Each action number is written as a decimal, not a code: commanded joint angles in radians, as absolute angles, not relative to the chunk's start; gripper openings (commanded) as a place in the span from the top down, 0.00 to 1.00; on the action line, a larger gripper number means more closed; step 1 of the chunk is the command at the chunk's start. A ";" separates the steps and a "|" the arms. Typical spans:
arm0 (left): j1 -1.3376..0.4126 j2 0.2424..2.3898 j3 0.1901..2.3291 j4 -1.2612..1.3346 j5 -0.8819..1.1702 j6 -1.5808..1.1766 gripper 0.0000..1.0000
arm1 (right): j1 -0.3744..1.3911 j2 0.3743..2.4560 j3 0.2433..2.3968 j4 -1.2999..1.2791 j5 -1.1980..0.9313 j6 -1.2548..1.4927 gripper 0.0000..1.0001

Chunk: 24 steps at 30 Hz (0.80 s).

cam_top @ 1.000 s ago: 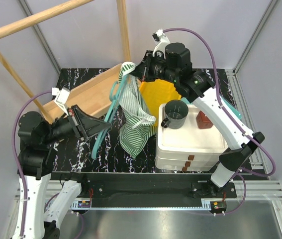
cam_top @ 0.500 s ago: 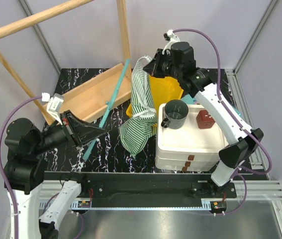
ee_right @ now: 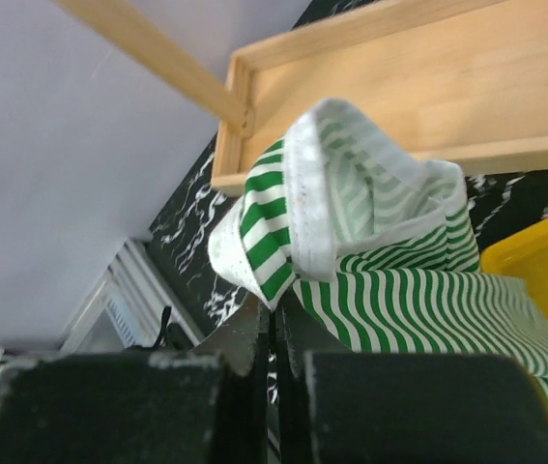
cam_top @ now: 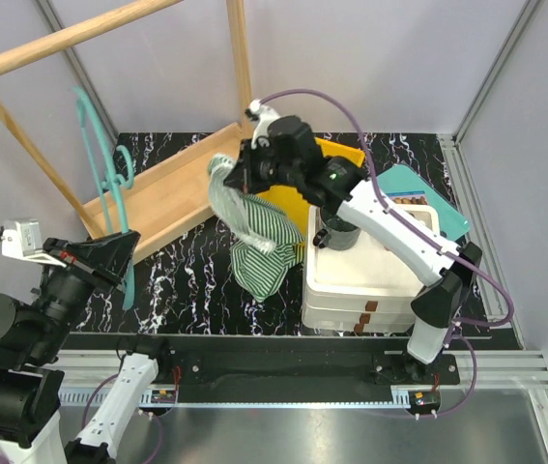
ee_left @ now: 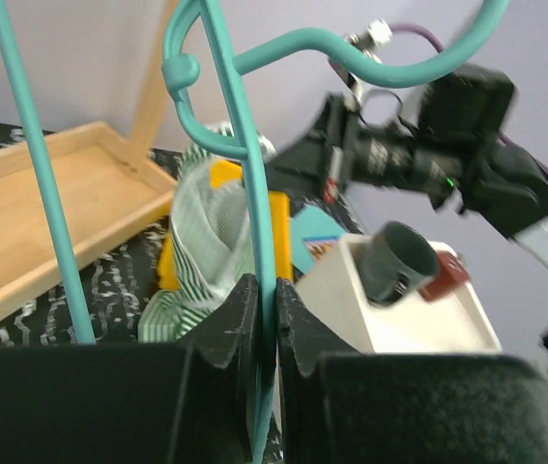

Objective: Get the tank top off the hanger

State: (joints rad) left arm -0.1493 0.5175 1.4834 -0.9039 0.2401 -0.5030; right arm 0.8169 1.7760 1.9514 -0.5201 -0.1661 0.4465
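Note:
The teal hanger [cam_top: 109, 188] is clear of the cloth, held up at the far left. My left gripper [cam_top: 122, 259] is shut on one of its thin bars. In the left wrist view the bar [ee_left: 254, 213] runs up from between the jaws of my left gripper [ee_left: 267, 311], and the hook curls overhead. The green-and-white striped tank top [cam_top: 254, 237] hangs from my right gripper [cam_top: 233, 179], its lower part resting on the black table. In the right wrist view my right gripper [ee_right: 274, 314] is shut on a hem fold of the tank top [ee_right: 389, 261].
A wooden tray [cam_top: 172, 184] lies at the back left under the wooden rack poles [cam_top: 61, 39]. A yellow bin [cam_top: 288, 198] sits behind the cloth. A white drawer box [cam_top: 370, 285] with a dark mug [cam_top: 339, 234] stands on the right, a teal board [cam_top: 423, 193] behind it.
My left arm has swung the hanger left and up, out of the tank top. My right gripper has moved left and lower with the tank top.

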 commanded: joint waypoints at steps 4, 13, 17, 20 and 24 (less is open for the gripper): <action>-0.150 0.483 1.496 -0.890 0.018 -0.468 1.00 | 1.000 1.759 1.821 -0.532 -0.036 0.390 1.00; -0.150 0.477 1.479 -0.891 0.003 -0.472 1.00 | 1.245 1.749 1.874 -0.592 0.067 0.359 1.00; -0.152 0.482 1.499 -0.903 0.003 -0.466 1.00 | 1.285 1.671 1.871 -0.606 0.066 0.379 1.00; -0.152 0.480 1.497 -0.904 0.003 -0.472 1.00 | 1.295 1.632 1.844 -0.581 0.068 0.380 1.00; -0.152 0.485 1.490 -0.902 0.003 -0.482 1.00 | 1.284 1.651 1.804 -0.583 0.132 0.336 0.99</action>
State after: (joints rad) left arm -0.1493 0.4854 1.4788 -0.9504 0.0212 -0.4892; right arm 1.2938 1.6855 1.8183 -0.6170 0.0494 0.3801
